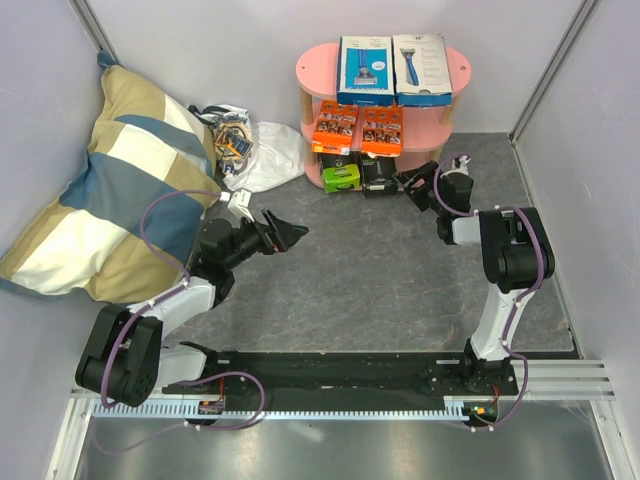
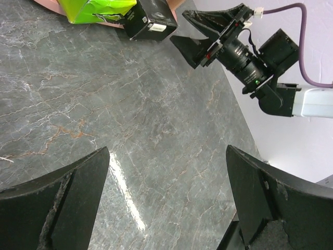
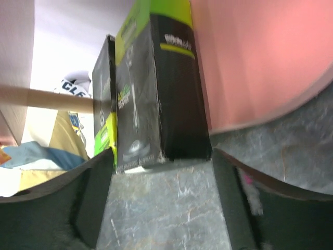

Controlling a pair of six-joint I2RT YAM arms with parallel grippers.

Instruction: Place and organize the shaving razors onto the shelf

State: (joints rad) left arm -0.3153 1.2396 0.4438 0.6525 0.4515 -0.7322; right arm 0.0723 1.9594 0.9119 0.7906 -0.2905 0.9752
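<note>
Right end effector [image 3: 161, 165] facing glossy black box [image 3: 177, 88]

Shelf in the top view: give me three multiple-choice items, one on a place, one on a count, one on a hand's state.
1. The two orange cards sit on the shelf's: A top tier; B middle tier; C bottom tier.
2. Boxes on the top tier: A one; B two; C four.
3. The left hand is: A open and empty; B shut on a box; C shut, empty.
Answers: 1 B, they lie side by side just under the top board. 2 B, a blue box lies beside a white box. 3 A, its fingers stand apart above the table with nothing between them.
</note>
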